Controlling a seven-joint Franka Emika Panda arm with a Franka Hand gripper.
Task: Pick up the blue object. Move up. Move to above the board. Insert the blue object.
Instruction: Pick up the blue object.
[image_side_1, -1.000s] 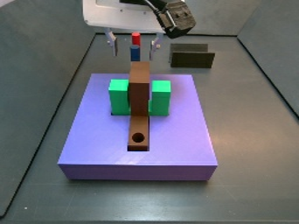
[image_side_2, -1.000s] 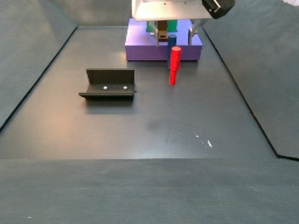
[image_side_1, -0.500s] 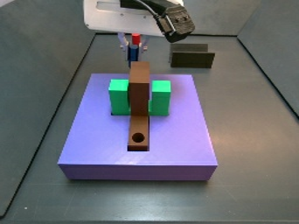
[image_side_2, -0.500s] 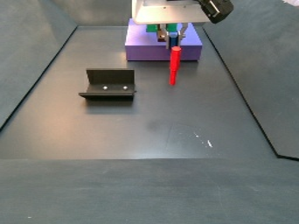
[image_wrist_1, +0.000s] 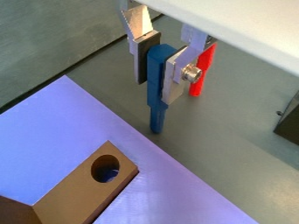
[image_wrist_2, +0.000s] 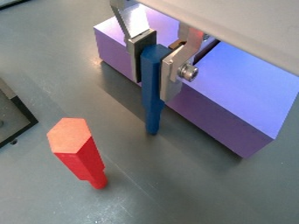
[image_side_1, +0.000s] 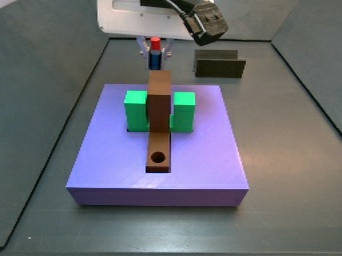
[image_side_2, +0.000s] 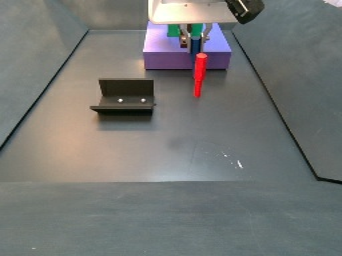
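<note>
My gripper (image_wrist_1: 159, 74) is shut on the slim blue peg (image_wrist_1: 156, 105), which hangs upright between the silver fingers, its lower tip near the floor just off the slab's far edge. Both wrist views show the hold; the gripper (image_wrist_2: 158, 70) grips the peg (image_wrist_2: 152, 109) near its top. In a side view the gripper (image_side_1: 151, 42) sits behind the far end of the board (image_side_1: 159, 125), a long brown plank with a round hole (image_side_1: 159, 157) near its front end. The board and hole (image_wrist_1: 105, 166) also show in a wrist view.
The board lies on a large purple slab (image_side_1: 201, 170) between two green blocks (image_side_1: 136, 110). A separate red hexagonal peg (image_wrist_2: 76, 150) (image_side_2: 199, 75) stands upright on the floor beside the gripper. The dark fixture (image_side_2: 124, 97) stands further off on the grey floor.
One second ago the fingers stood wide apart around the blue peg. They have closed onto it. The gripper has hardly shifted since.
</note>
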